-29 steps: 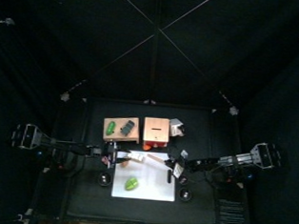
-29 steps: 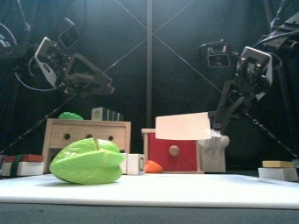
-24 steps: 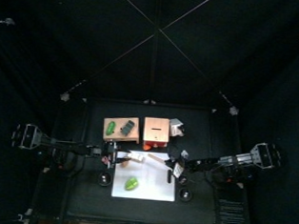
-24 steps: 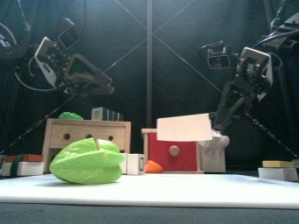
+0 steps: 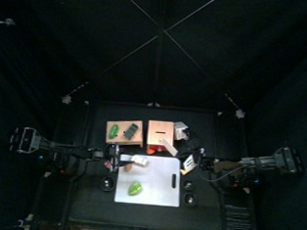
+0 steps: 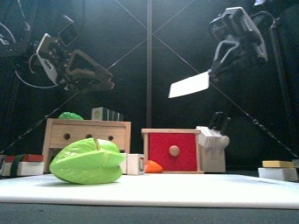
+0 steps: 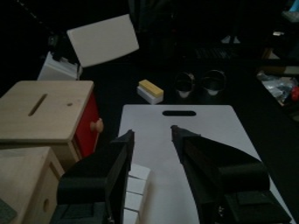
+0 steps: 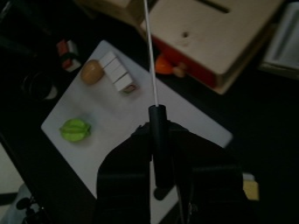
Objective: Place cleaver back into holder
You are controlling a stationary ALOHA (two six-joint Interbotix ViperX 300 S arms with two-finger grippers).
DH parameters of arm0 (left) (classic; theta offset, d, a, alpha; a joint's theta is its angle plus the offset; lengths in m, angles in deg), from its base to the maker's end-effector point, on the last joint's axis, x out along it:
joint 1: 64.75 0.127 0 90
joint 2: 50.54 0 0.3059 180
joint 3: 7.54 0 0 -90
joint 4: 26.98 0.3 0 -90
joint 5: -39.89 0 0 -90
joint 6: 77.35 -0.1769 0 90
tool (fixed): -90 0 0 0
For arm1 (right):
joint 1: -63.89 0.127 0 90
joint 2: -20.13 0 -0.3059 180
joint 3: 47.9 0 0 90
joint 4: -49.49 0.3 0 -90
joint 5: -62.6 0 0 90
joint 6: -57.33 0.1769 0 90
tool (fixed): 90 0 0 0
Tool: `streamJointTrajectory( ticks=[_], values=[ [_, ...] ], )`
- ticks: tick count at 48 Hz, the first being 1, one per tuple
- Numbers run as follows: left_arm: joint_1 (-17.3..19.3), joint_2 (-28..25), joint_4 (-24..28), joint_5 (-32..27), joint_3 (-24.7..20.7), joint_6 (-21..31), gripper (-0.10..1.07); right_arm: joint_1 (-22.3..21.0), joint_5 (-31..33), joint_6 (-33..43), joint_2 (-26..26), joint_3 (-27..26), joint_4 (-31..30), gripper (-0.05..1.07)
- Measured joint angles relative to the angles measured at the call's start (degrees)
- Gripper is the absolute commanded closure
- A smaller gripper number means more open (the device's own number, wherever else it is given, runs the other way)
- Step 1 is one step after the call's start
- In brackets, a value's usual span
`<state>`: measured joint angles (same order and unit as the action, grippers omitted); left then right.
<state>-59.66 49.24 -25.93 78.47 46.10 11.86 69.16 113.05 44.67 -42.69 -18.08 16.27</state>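
The cleaver (image 6: 190,84), a pale broad blade, hangs in the air above a pale wooden box with a red drawer. My right gripper (image 6: 215,68) is shut on its dark handle (image 8: 156,131). In the right wrist view the blade (image 8: 149,35) shows edge-on and points towards the box's slotted top (image 8: 205,26). The blade also shows in the left wrist view (image 7: 103,39), beyond the box (image 7: 47,105). From above, the box (image 5: 159,134) stands behind the white cutting board (image 5: 155,181). My left gripper (image 7: 152,144) is open and empty, raised at the left (image 6: 82,74).
A green leafy thing (image 6: 87,162) lies on the cutting board at the front left, and an orange piece (image 6: 153,165) lies by the box with the red drawer. A paler tan box (image 6: 87,136) stands left of the box with the red drawer. Small food pieces (image 8: 117,74) lie at the board's far edge.
My right gripper has lifted the cleaver from in front of the box with the red drawer to well above it, and the right arm has drawn back to the right. The left arm has not moved.
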Motion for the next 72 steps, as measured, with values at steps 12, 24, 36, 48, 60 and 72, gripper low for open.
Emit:
streamJointTrajectory(
  ticks=[12,24,36,48,60,72],
  values=[
    [0.44,2.11,-1.41,0.0,0.09,0.18,0.19,-7.21,6.33,-10.81,-1.05,-4.22,11.25,0.67],
    [0.0,2.02,-2.29,0.0,1.49,0.26,0.19,-19.07,10.37,-26.46,-5.71,-7.29,20.65,0.67],
    [-0.62,2.02,-2.29,0.0,1.58,0.26,0.19,-28.92,12.22,-36.91,-8.7,-8.44,28.48,0.67],
    [-0.62,2.02,-2.29,0.0,1.85,0.18,0.19,-35.95,16.0,-44.47,-9.93,-9.4,34.1,0.67],
    [-0.62,2.02,-2.29,0.0,2.29,0.18,0.19,-36.3,16.26,-45.26,-11.43,-10.63,37.0,0.67],
    [-0.62,1.93,-2.29,-0.09,2.37,0.18,0.19,-36.39,17.14,-45.35,-13.8,-11.78,36.91,0.67]
  ],
)
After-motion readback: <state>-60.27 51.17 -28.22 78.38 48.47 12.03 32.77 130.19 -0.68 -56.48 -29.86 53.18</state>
